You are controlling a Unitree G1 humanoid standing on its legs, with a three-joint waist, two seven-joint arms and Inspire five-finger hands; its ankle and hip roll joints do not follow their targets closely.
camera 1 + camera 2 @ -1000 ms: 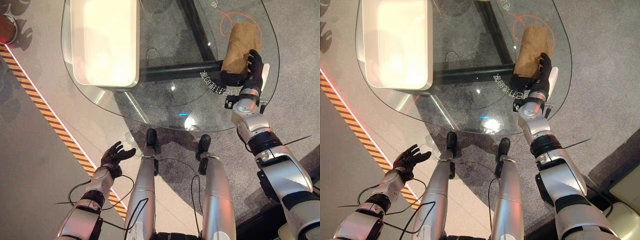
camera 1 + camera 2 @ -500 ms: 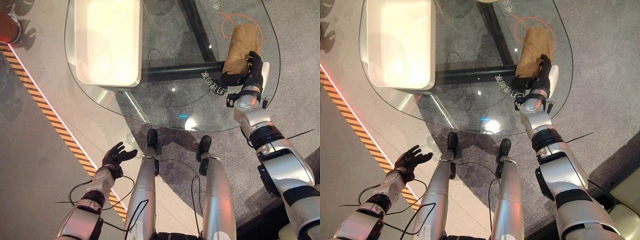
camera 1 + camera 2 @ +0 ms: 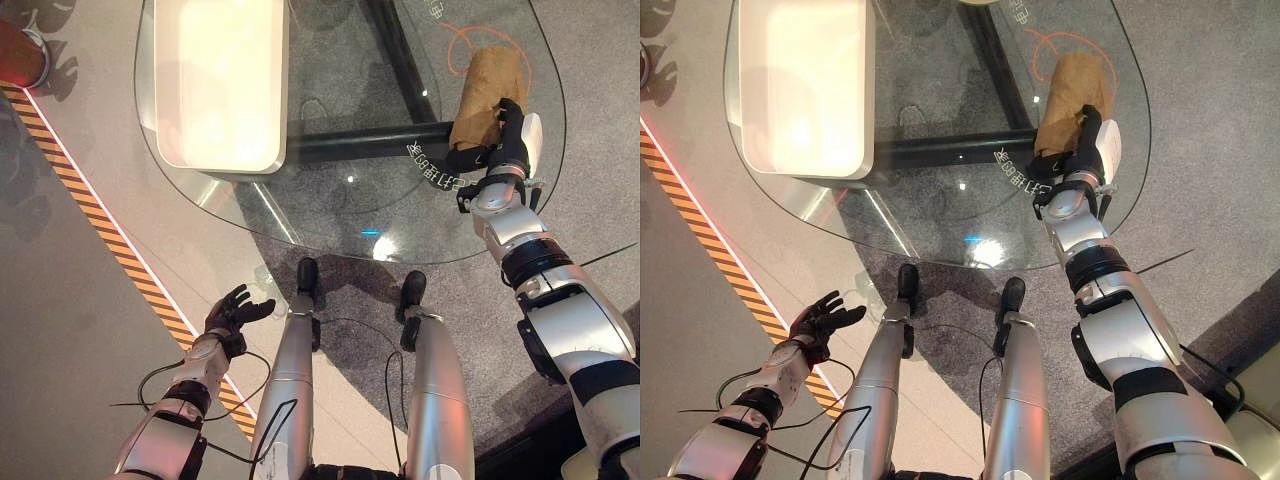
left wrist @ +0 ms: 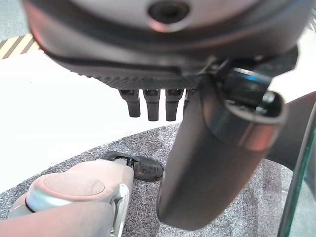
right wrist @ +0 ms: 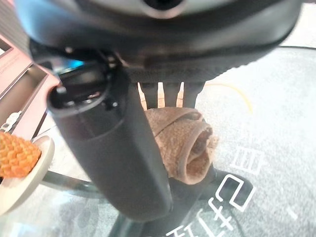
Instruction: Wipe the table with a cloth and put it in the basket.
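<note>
Fingers of the left hand [image 3: 232, 310] are spread and relaxed, palm open, holding nothing; this hand hangs low on the robot's left, well away from the table, above a grey floor [image 3: 70, 330] crossed by an orange and black striped line [image 3: 120, 255]. Further right stands a rounded glass table [image 3: 330, 215] with a dark frame showing through its top. A shallow cream basket [image 3: 215, 80], a rectangular tray with rounded corners, sits on the table's left part. On the table's right part, near its edge, lies a brown cloth [image 3: 485, 95], rolled or bunched into a thick bundle beside an orange ring marked on the glass. The right hand [image 3: 502, 140] is on the near end of the cloth: in the right wrist view its fingers [image 5: 173, 94] reach over the top of the bundle and its thumb [image 5: 118, 148] runs along the side, not yet closed round the cloth [image 5: 182, 148]. The cloth is well apart from the basket.
</note>
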